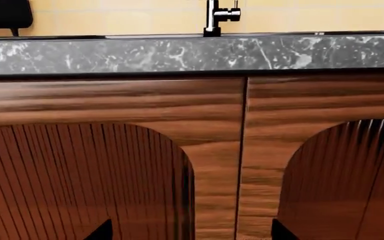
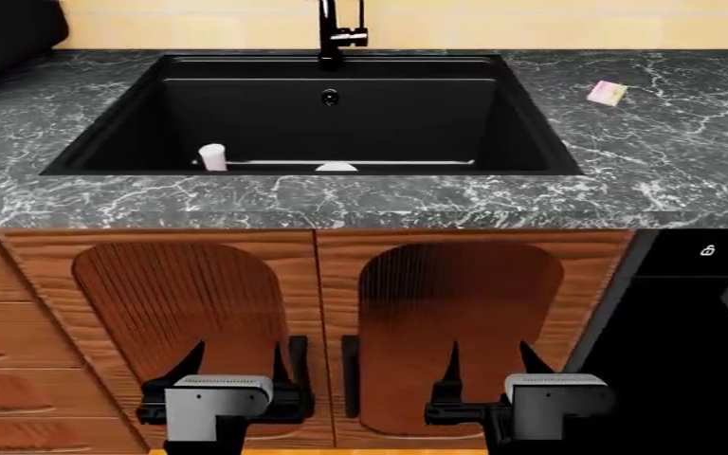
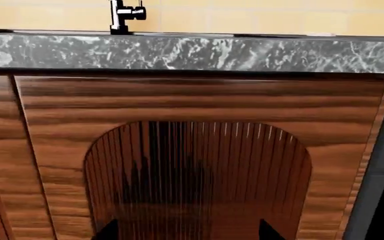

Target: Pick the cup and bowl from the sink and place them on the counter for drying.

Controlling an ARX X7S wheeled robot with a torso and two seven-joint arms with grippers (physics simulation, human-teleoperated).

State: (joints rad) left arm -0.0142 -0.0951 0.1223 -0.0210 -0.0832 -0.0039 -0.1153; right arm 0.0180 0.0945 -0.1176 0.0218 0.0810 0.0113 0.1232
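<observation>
Left gripper (image 2: 234,358) low, cup (image 2: 212,156) well above

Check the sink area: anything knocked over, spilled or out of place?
Nothing stands out. The cup stands upright in the sink, the bowl sits by the near wall, and a sponge lies on the counter.

A: What blocks the sink (image 2: 516,104)?
B: The faucet (image 2: 334,33) at its far rim; cup (image 2: 212,156) and, seemingly, bowl (image 2: 336,167) by the near wall.
A: Open room?
B: The counter (image 2: 681,142) on the right, except a sponge (image 2: 607,92).
</observation>
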